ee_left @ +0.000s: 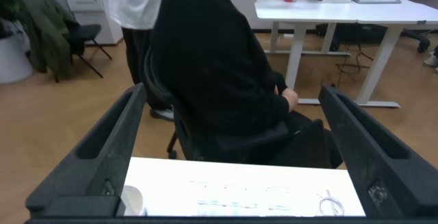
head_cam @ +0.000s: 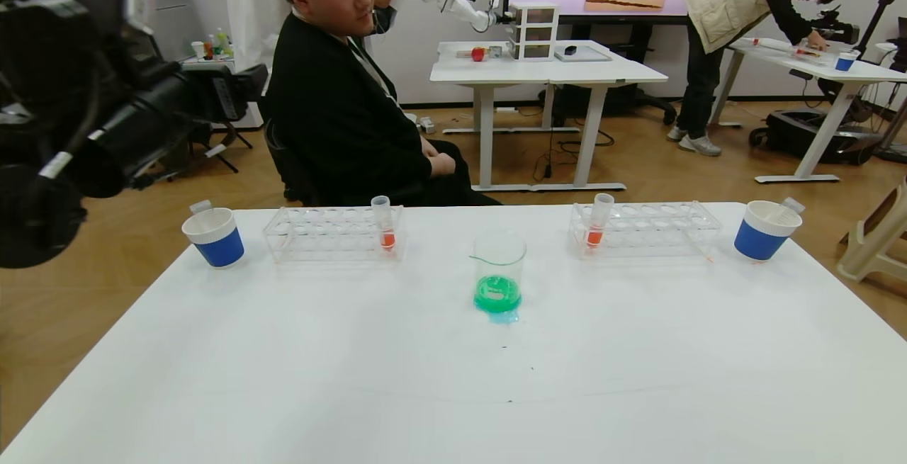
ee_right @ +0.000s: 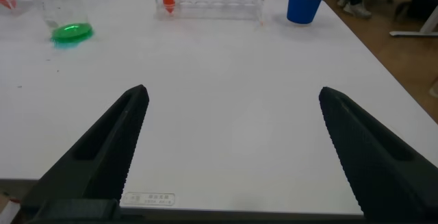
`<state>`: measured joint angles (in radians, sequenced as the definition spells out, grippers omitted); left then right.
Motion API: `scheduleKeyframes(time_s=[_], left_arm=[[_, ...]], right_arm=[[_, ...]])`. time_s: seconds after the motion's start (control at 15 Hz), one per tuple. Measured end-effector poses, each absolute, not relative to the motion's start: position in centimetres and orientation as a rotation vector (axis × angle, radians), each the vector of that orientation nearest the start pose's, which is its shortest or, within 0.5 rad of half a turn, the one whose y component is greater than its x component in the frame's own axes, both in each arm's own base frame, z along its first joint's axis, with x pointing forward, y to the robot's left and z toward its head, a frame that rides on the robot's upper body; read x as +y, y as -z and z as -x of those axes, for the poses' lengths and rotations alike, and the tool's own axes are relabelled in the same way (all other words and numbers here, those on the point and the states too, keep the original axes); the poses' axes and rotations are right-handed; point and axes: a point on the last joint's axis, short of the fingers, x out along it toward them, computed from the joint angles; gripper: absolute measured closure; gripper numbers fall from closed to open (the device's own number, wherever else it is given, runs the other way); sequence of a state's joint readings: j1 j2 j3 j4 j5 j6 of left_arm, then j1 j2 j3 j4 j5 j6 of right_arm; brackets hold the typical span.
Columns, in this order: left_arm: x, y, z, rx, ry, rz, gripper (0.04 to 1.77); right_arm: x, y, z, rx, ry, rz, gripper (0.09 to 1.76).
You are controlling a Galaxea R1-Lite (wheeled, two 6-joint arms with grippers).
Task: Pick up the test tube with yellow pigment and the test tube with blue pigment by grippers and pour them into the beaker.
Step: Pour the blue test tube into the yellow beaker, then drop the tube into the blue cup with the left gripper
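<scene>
Beaker (head_cam: 499, 271) of clear glass stands upright near the middle of the white counter (head_cam: 453, 393), a shallow pool of green liquid in its bottom; no tube of yellow or blue pigment shows in either rack, which suggests both colours are already mixed here. Thin-walled and smooth, it would likely be light, slippery and breakable, best left standing or taken around its straight wall well below the lip. An empty tube leans in each of the blue-and-white paper cups, left cup (head_cam: 215, 236) and right cup (head_cam: 764, 229). Two clear racks flank the beaker, the left rack (head_cam: 331, 233) and right rack (head_cam: 643, 227), each holding one orange-red tube. The left pincer (ee_left: 233, 155) hangs released, jaws spread wide, by the counter's far left edge, facing a seated man in black (head_cam: 347, 103). The right pincer (ee_right: 236, 148) is likewise released and holds nothing, low over bare counter on the near right. The surface is flat, glossy and uncluttered; beyond it lie a wood floor, other desks and a second person (head_cam: 751, 32) bent over a bench.
</scene>
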<state>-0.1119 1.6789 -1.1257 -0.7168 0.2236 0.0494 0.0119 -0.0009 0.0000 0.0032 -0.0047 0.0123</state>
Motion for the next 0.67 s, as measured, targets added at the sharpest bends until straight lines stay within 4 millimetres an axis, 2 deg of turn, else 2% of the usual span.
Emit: scheduleKeyframes(time_s=[0.13, 0.27, 0.47, 0.67], left_arm=[[-2.2, -31.1, -27.5, -0.197, -0.137, -0.076, 0.06], [-1.3, -32.5, -22.7, -0.223, -0.158, -0.105, 0.06], [-0.5, -33.3, -15.9, -0.238, -0.183, -0.117, 0.06], [0.3, -33.0, -9.2, -0.222, -0.234, -0.124, 0.06]], right_arm=[[0.0, -7.5, 2.3, 0.002, -0.007, -0.012, 0.11], [0.0, -7.5, 2.3, 0.002, -0.007, -0.012, 0.11], [0.0, -7.5, 2.3, 0.002, -0.007, -0.012, 0.11], [0.0, -7.5, 2.3, 0.002, -0.007, -0.012, 0.11]])
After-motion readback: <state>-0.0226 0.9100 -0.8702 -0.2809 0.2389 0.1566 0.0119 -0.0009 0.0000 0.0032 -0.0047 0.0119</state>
